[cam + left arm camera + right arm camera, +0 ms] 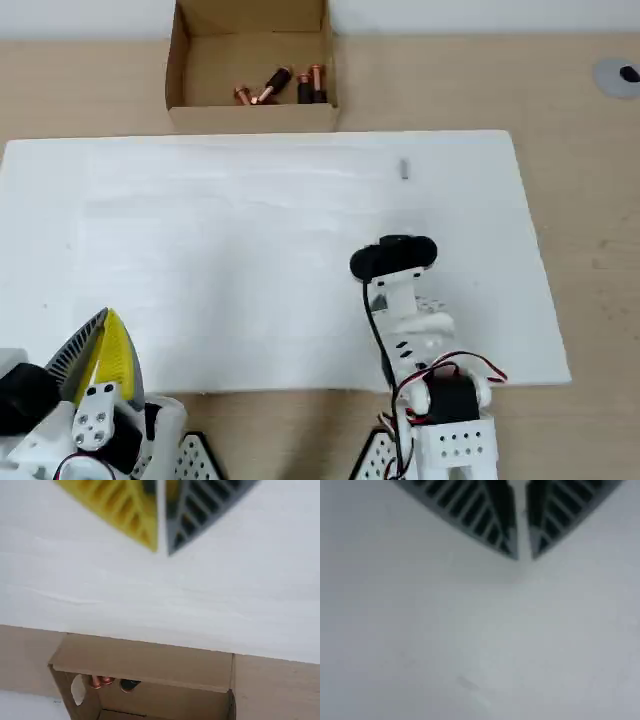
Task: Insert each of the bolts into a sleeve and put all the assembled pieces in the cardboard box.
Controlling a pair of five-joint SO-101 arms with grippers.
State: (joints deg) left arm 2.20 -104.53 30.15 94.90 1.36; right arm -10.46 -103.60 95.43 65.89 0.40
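The open-topped cardboard box [250, 118] sat at the wooden table's [590, 200] far edge and held coppery, black-ended assembled pieces [280, 88]. The left gripper's [161, 550] ribbed yellow and grey fingers were closed and empty above the smooth white sheet [250, 260]. The right gripper's [522, 557] dark fingers were closed and empty too. The high view showed a small grey piece [404, 168] near the sheet's far edge.

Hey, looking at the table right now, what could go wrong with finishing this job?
One small grey item lies on the white mat, apart from the cardboard box. It is too small to identify, but it might be a part that gets missed. Also, the copper and black pieces in the box lie bunched together, so a loosely seated bolt could go unnoticed.
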